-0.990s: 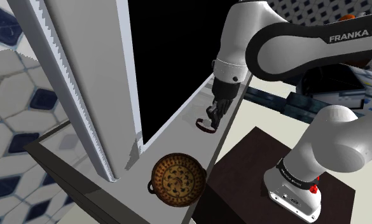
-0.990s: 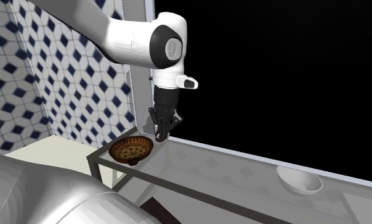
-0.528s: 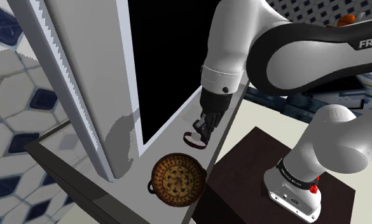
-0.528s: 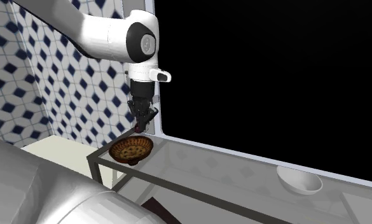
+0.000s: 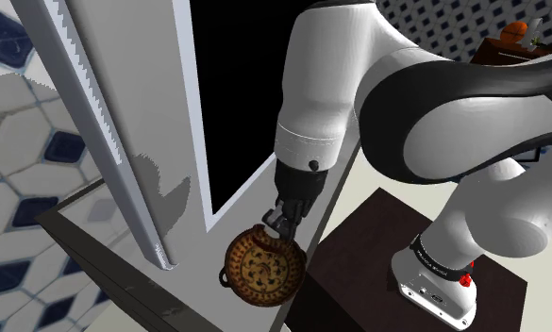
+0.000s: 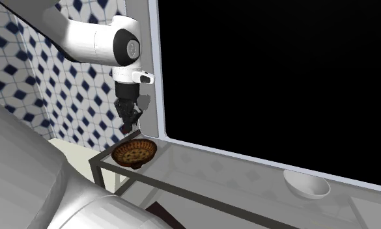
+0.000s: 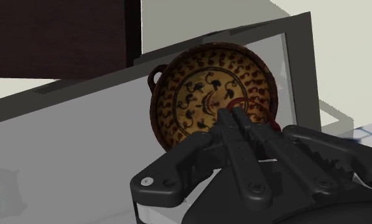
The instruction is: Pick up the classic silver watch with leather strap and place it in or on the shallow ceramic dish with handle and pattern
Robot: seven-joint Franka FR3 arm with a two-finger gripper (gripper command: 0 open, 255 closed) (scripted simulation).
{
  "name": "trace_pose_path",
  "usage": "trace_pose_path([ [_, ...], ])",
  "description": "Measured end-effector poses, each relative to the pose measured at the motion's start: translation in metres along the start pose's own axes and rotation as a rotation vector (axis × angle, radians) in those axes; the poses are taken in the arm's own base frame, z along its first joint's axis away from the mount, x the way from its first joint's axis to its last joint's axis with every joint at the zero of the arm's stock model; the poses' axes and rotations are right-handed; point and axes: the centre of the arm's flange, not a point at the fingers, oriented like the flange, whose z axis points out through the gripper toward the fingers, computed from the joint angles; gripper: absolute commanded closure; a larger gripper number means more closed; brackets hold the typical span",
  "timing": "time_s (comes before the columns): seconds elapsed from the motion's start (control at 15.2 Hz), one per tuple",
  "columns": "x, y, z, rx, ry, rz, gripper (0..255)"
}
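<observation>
Gripper: the gripper (image 5: 281, 219) points down over the dish; in the second exterior view it (image 6: 130, 125) hangs above the dish, with a gap between them.
Jaws: clenched on the watch, the two black fingers (image 7: 227, 121) close together with the strap between them.
Watch: the watch (image 7: 251, 103) is in the fingertips, off the ledge; a thin reddish strap loop curls out past the tips and shows against the inside of the dish. Its face is hidden by the fingers.
Dish: the dish (image 5: 262, 267) sits flat on the ledge, round and shallow, brown rim, yellow inside with dark marks; seen also from the far side (image 6: 134, 153) and from the hand (image 7: 184, 95).
Handle: a small ring handle (image 7: 156, 76) on the rim, on the side away from the strap loop.
Ledge: a narrow pale ledge (image 6: 215, 175) along the foot of a white frame (image 5: 123, 141).
Bowl: a plain white bowl (image 6: 306, 184), well apart from the dish along the ledge.
Behind: a black area (image 6: 280, 78) beyond the frame; a blue-and-white tiled wall (image 6: 71, 84) beside it.
Stand: a dark brown box (image 5: 377, 264) under the arm's base.
</observation>
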Motion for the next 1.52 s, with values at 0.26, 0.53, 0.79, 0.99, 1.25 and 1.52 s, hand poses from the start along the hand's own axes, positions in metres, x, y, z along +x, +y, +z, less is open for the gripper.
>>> trace_pose_path([
  [0.26,0.001,0.0,0.021,0.0,0.0,0.0,255],
  [0.53,0.004,0.003,0.042,0.0,0.0,0.0,255],
  [0.79,0.005,0.004,0.063,0.0,0.0,0.001,255],
  [0.99,0.006,0.006,0.075,0.0,0.0,0.001,255],
  [1.25,0.006,0.006,0.077,0.0,0.0,0.0,255],
  [1.52,0.006,0.006,0.077,0.0,0.0,0.0,0],
])
